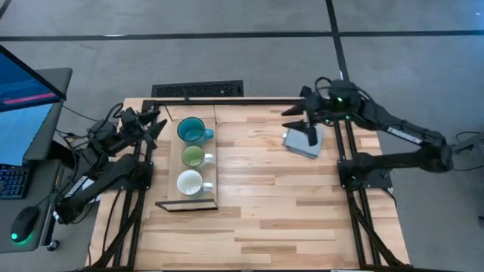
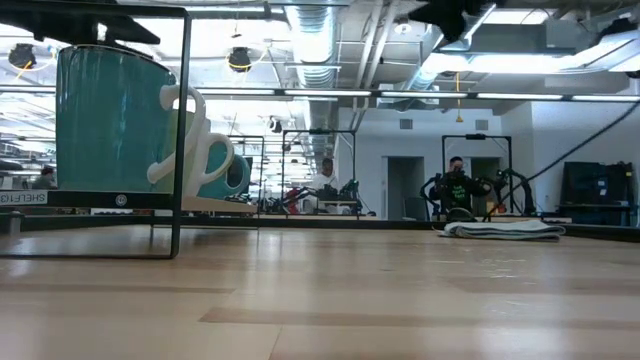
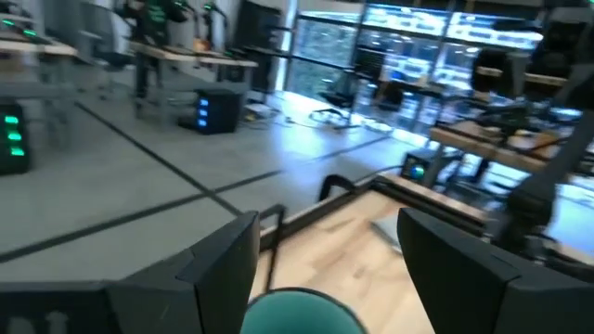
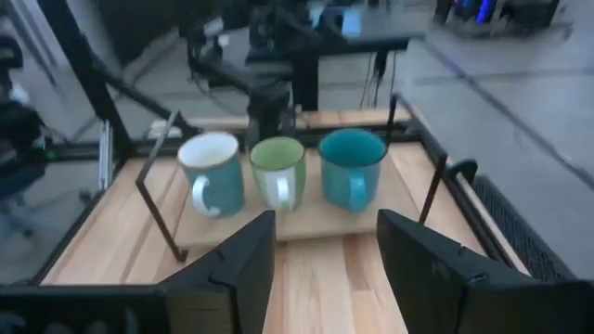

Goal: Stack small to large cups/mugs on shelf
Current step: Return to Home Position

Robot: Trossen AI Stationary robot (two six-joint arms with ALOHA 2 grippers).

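Observation:
Three handled mugs stand upright in a row on the light-wood shelf (image 1: 206, 198): a teal one (image 1: 190, 130) at the far end, a light green one (image 1: 193, 156) in the middle, and one with a white inside and handle (image 1: 189, 183) near the black frame end. In the right wrist view they show as teal (image 4: 352, 165), green (image 4: 277, 170) and white-lined with a teal-blue outer wall (image 4: 212, 171). My left gripper (image 1: 156, 125) hovers open just left of the teal mug, whose rim (image 3: 302, 311) lies below its fingers. My right gripper (image 1: 304, 125) is open above the grey pad (image 1: 302, 143).
The shelf's thin black frame (image 2: 181, 130) stands at its near end. The flat grey pad (image 2: 500, 229) lies on the slatted tabletop (image 1: 265, 204) toward the far right. A monitor, keyboard and mouse sit off the table's left side. People show in the room beyond the table.

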